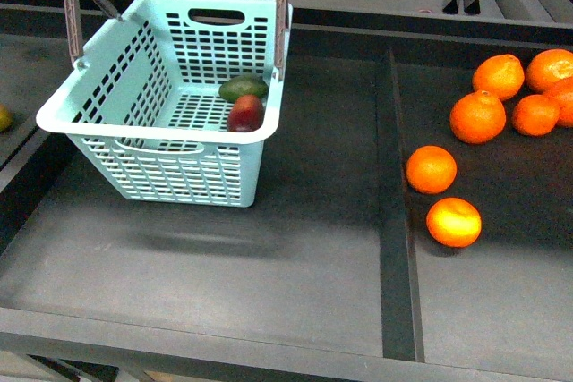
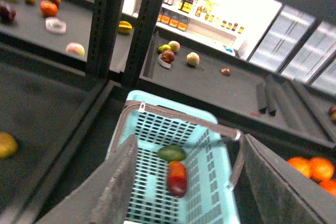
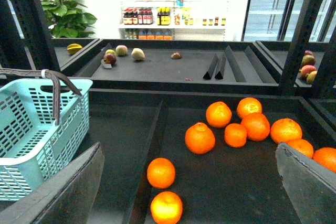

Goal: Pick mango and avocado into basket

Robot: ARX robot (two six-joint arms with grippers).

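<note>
Resting together in the basket (image 1: pixel 134 145), the mango (image 1: pixel 245 114) and avocado (image 1: pixel 243 88) needed no regrasp; both end effectors, left (image 2: pixel 184 192) and right (image 3: pixel 189 192), hung released and should retreat upward.

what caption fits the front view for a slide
Mango and avocado lie together in the basket, oranges loose in the next bin.

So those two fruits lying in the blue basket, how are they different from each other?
The avocado is green all over, while the mango is deep red with an orange tinge at one end. The avocado lies nearer the basket's far wall; the mango lies in front of it, closer to the camera. In the left wrist view the mango looks longer and slimmer. Both are smooth ovals, resting side by side on the slotted floor.
</note>
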